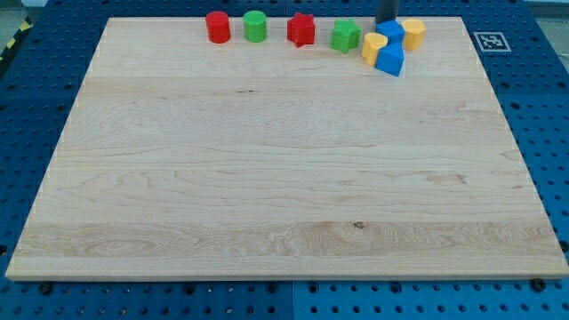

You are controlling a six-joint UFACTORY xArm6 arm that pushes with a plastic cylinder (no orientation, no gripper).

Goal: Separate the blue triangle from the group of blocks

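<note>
Eight blocks line the view's top edge of the pale wood-grain surface [267, 178]; separation not yet achieved. Blue triangle [389, 60] sits touching the yellow heart-like block [372, 46] and a second blue block [390, 32], with another yellow block [413, 33] just beside. My tip [387, 22], a bare rod with no hand to open, stands behind that cluster. Blocks appear matte and chunky.
</note>
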